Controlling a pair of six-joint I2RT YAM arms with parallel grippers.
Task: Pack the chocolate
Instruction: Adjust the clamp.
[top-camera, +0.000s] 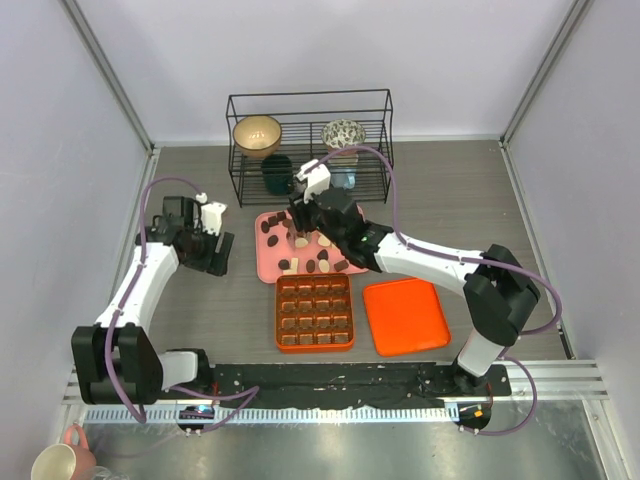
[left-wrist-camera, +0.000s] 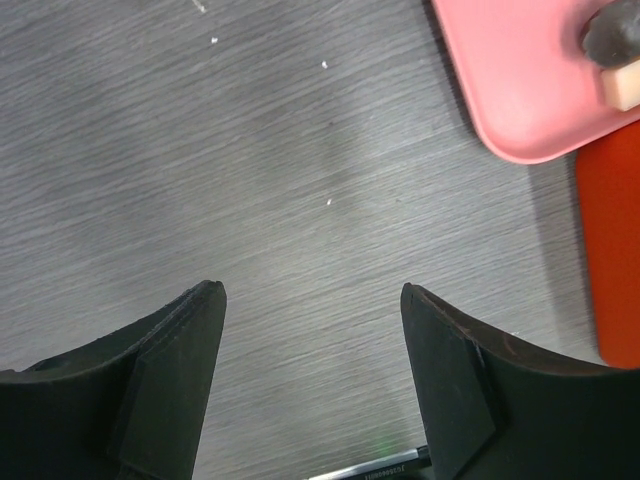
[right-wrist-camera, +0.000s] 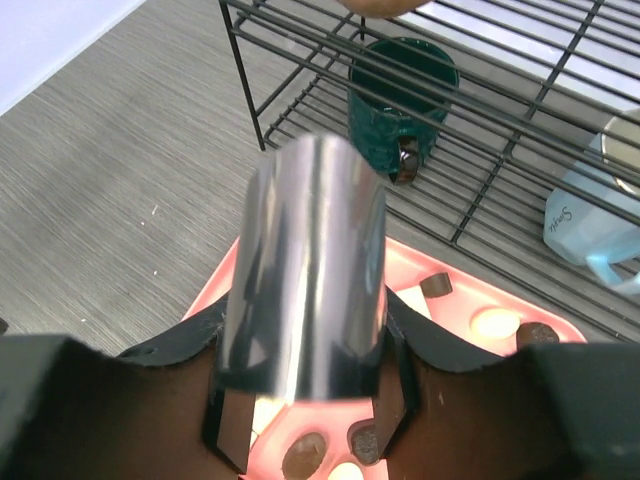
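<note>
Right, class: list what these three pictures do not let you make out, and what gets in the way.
Right wrist view: a shiny metal sheet at the right claw hides the middle of the pink tray.
Top view: the orange box cells are too small to tell what fills them.
Left wrist view: the picture edge cuts off the tray.

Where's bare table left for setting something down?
Bare table right of the rack, beyond the right arm; another patch between the left arm and the box. Crowded in the middle: tray, box, lid and right gripper, holding a metal tool, sit close together.
</note>
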